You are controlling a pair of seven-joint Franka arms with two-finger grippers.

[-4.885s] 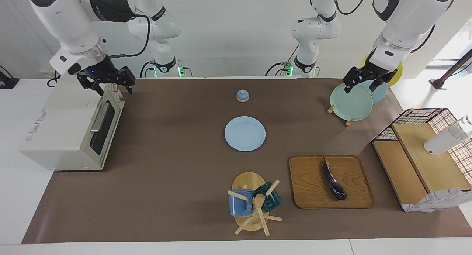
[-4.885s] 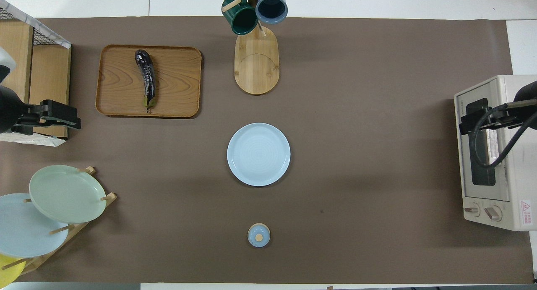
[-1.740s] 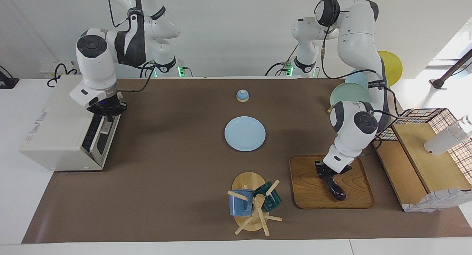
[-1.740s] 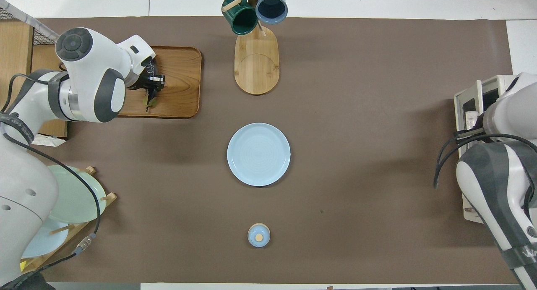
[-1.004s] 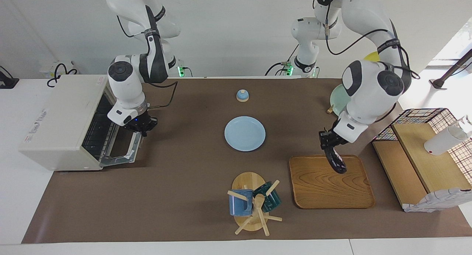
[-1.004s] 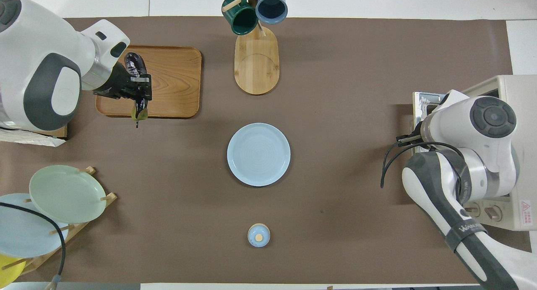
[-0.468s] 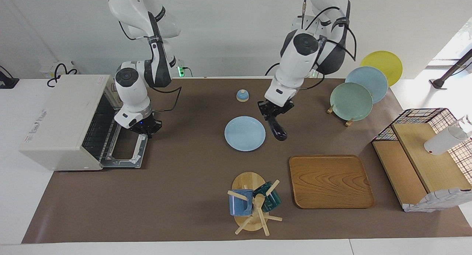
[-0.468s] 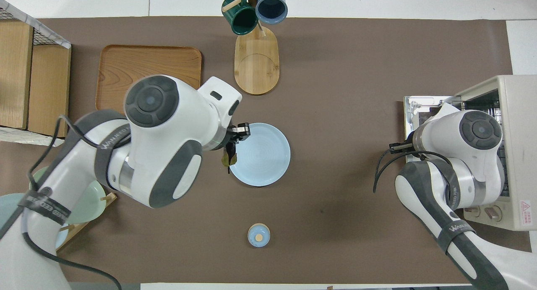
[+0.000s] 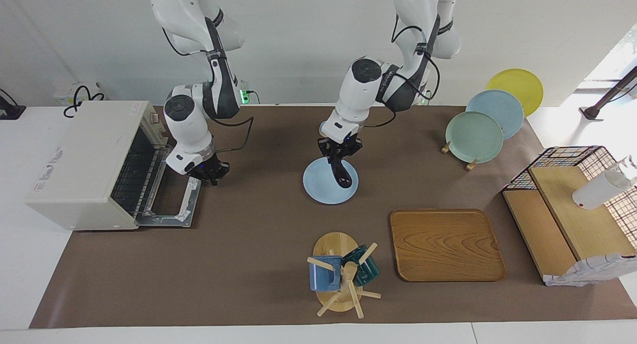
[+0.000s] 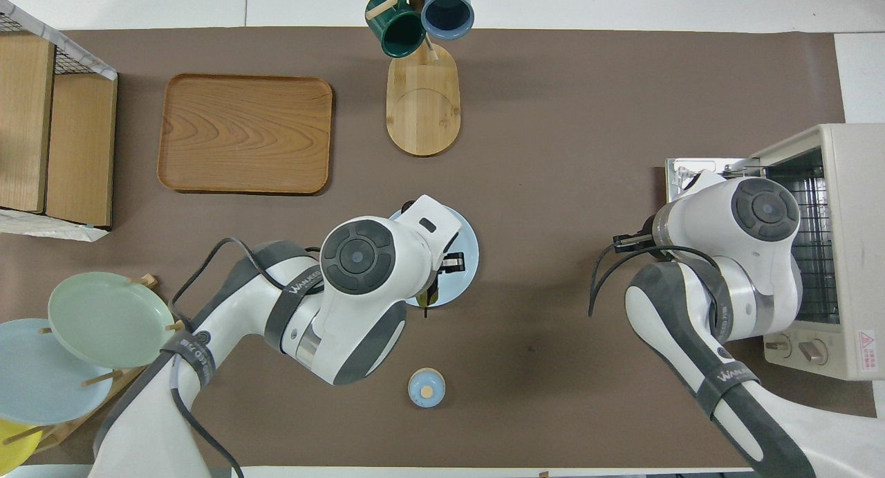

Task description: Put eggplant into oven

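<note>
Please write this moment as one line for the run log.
left gripper: shut on eggplant, over light blue plate | right gripper: over table, just past open door | oven: open, no eggplant inside

A robotics lab staged as a kitchen: bare white walls, cabled arm bases, kitchenware around the oven (image 9: pixel 94 165) on brown paper.

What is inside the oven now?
The oven has its door down, and only a bare wire rack shows inside. The deeper part is hidden. The eggplant hangs from the left tool over the plate.
</note>
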